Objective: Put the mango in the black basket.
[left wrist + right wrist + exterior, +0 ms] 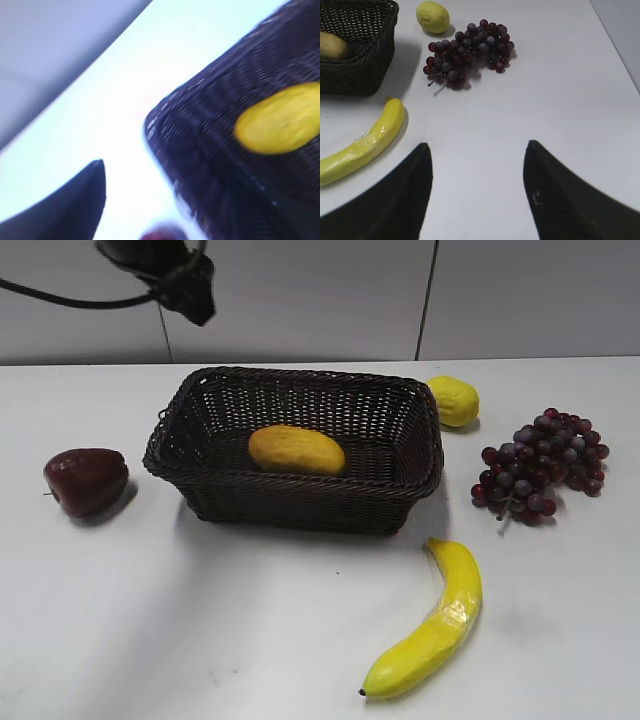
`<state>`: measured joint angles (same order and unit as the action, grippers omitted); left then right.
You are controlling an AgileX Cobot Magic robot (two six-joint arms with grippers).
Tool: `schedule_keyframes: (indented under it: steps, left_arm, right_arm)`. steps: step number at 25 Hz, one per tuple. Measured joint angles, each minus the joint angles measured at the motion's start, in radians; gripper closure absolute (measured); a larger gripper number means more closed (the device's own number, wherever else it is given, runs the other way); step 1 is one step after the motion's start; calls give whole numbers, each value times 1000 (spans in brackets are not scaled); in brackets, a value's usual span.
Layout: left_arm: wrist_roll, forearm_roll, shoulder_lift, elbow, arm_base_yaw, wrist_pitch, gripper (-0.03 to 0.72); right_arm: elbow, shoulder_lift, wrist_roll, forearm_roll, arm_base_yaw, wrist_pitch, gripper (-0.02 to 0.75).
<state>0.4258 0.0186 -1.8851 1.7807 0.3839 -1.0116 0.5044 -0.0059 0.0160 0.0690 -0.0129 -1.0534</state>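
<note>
The mango [296,450] lies inside the black basket [300,508], on its floor near the front wall. It also shows in the left wrist view [280,120], blurred, and at the edge of the right wrist view [330,46]. My left gripper [192,290] hangs high above the table behind the basket's far left corner, holding nothing. In the left wrist view only one dark finger [85,195] is clear, set wide; the basket [200,135] fills the right. My right gripper [477,147] is open and empty over bare table, right of the basket [365,65].
A dark red apple [85,480] sits left of the basket. A lemon [453,400] and a grape bunch [540,465] lie to its right. A banana [430,625] lies in front right, just left of my right gripper in the right wrist view [365,142].
</note>
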Motion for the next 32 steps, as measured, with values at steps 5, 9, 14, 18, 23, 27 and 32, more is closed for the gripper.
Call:
schedule_keyframes:
  steps: [5, 9, 14, 18, 23, 27, 32]
  left_arm:
    - [-170, -19, 22, 0, -156, -175, 118]
    - [-239, -12, 41, -26, -250, -200, 120]
    - [-258, -1, 163, -164, -284, -202, 120]
    - [-260, -4, 323, -339, -284, -202, 121]
    - [-261, -7, 560, -585, -284, -206, 121]
    - [-261, -19, 765, -766, -284, -207, 121]
    - [-265, -19, 1042, -935, -284, -199, 121]
  right_arm:
    - [0, 0, 0, 0, 0, 0, 289]
    - [0, 0, 0, 0, 0, 0, 289]
    - [0, 0, 0, 0, 0, 0, 289]
    - [0, 0, 0, 0, 0, 0, 289]
    - [0, 0, 0, 0, 0, 0, 289]
    - [0, 0, 0, 0, 0, 0, 289]
    - [0, 0, 0, 0, 0, 0, 289]
